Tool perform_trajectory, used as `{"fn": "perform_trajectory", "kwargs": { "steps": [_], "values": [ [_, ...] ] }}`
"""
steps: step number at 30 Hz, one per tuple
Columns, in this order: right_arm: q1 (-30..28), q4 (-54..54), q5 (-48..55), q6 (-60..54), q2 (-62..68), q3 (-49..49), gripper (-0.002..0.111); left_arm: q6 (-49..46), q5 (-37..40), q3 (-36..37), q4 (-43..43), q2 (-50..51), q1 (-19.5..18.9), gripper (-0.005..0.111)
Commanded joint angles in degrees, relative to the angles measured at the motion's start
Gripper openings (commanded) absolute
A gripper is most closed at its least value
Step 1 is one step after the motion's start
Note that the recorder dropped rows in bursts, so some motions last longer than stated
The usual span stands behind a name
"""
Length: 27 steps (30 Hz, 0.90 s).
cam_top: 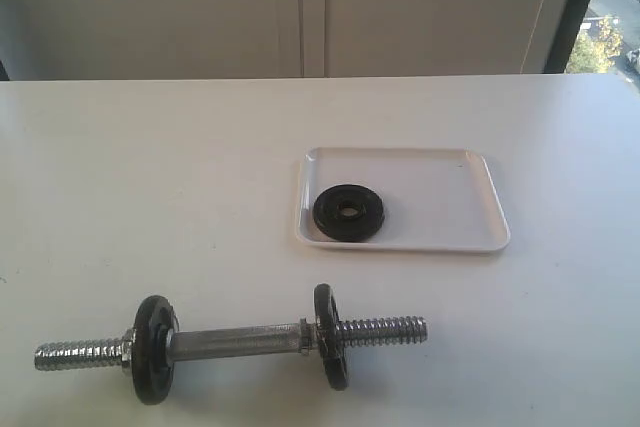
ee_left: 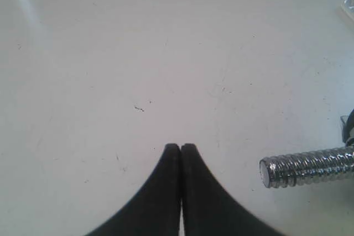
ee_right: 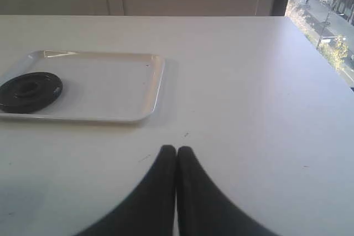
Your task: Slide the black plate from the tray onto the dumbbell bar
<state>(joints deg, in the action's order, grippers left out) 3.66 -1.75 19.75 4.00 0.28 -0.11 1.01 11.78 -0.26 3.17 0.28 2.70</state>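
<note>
The black plate (cam_top: 349,212) lies flat in the tray (cam_top: 440,197), at the end of it farther from the right fingers (ee_right: 163,183). Those fingers are pressed together on nothing, and the plate (ee_right: 29,90) sits ahead of their tips and out to one side, well apart, with the tray's near rim and bare floor between. The dumbbell bar (cam_top: 235,339) rests on the worktop (cam_top: 150,167) clear of the tray and carries two other plates (cam_top: 155,347). Each stands on edge against a collar, and both threaded ends are bare. One threaded end (ee_left: 307,171) lies near the left fingers (ee_left: 166,183), beside their tips but not touching. The left fingers are also closed and empty. Neither arm shows in the exterior view.

The task looks unstarted, with the reach for the plate as the step in hand. The right fingers would need to part, travel over the tray rim and come down astride the plate's edge. The plate lies flush on the tray floor, so getting a finger under it, or using the centre hole, is likely the hard part. The left fingers seem well placed to steady the bar.
</note>
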Motion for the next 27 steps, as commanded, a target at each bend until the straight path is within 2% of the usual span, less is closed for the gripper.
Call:
{"fn": "perform_trajectory", "kwargs": {
  "steps": [1,14,18,19,20,21,24,27],
  "values": [
    [-0.3,-0.1,-0.5,0.3,-0.3,0.1,0.0,0.2,-0.2,0.3,-0.1,-0.3,-0.2,0.0],
    [-0.3,-0.1,-0.5,0.3,-0.3,0.1,0.0,0.2,-1.7,0.3,-0.1,-0.3,-0.2,0.0],
    [-0.3,-0.1,-0.5,0.3,-0.3,0.1,0.0,0.7,-12.8,0.3,-0.1,-0.3,-0.2,0.0],
    [-0.3,-0.1,-0.5,0.3,-0.3,0.1,0.0,0.6,-20.6,0.3,-0.1,-0.3,-0.2,0.0],
    [-0.3,-0.1,-0.5,0.3,-0.3,0.1,0.0,0.6,-24.3,0.3,-0.1,-0.3,-0.2,0.0],
    [-0.3,-0.1,-0.5,0.3,-0.3,0.1,0.0,0.5,-32.5,0.3,-0.1,-0.3,-0.2,0.0],
    [-0.3,-0.1,-0.5,0.3,-0.3,0.1,0.0,-0.3,-40.2,0.3,2.6,-0.3,-0.2,0.0],
    [-0.2,-0.1,-0.5,0.3,-0.3,0.1,0.0,10.7,-42.1,-0.4,7.3,1.4,-0.2,0.0]
  ]
}}
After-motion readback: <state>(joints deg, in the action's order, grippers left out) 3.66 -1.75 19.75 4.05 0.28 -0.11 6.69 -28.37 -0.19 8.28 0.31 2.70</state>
